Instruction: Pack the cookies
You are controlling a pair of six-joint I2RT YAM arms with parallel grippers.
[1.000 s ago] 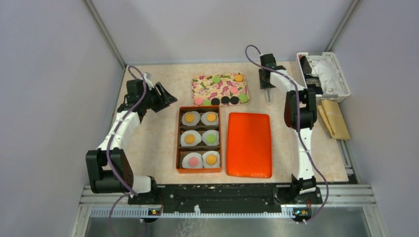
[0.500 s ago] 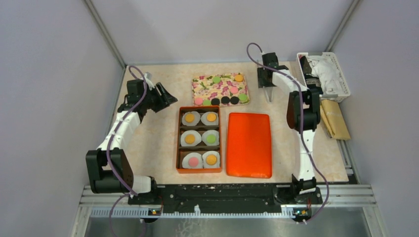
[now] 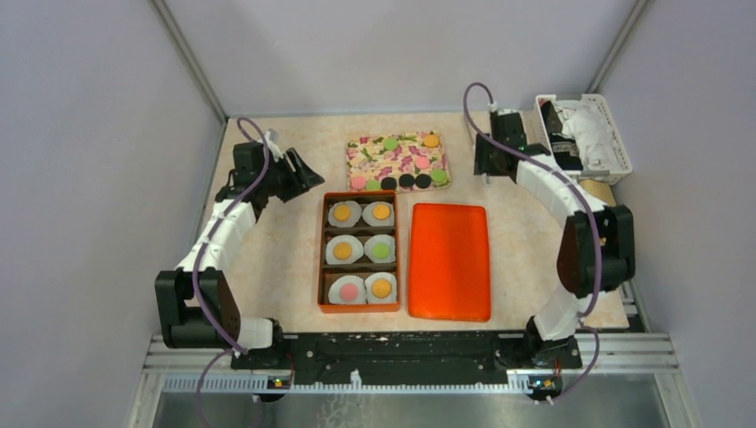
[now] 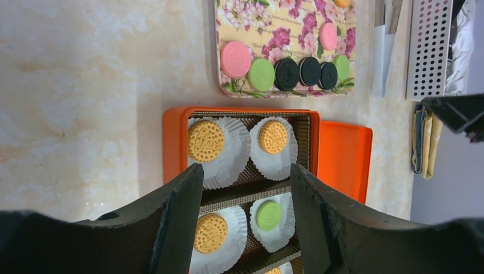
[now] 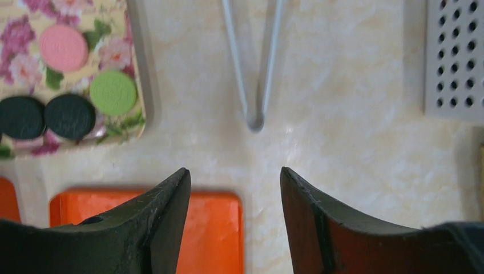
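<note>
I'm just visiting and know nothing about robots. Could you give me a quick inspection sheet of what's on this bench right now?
Surface: beige marbled table.
Job's things: loose cookies on a floral board; orange box with six paper cups, one cookie in each; orange lid beside it; metal tongs.
Clutter: white perforated basket with things in it; tan packet at the right edge.
Grippers: left gripper and right gripper, jaws open, holding nothing.
Cables: purple cable along the left arm, another along the right.
Surroundings: plain grey walls; metal rail at the near edge.
</note>
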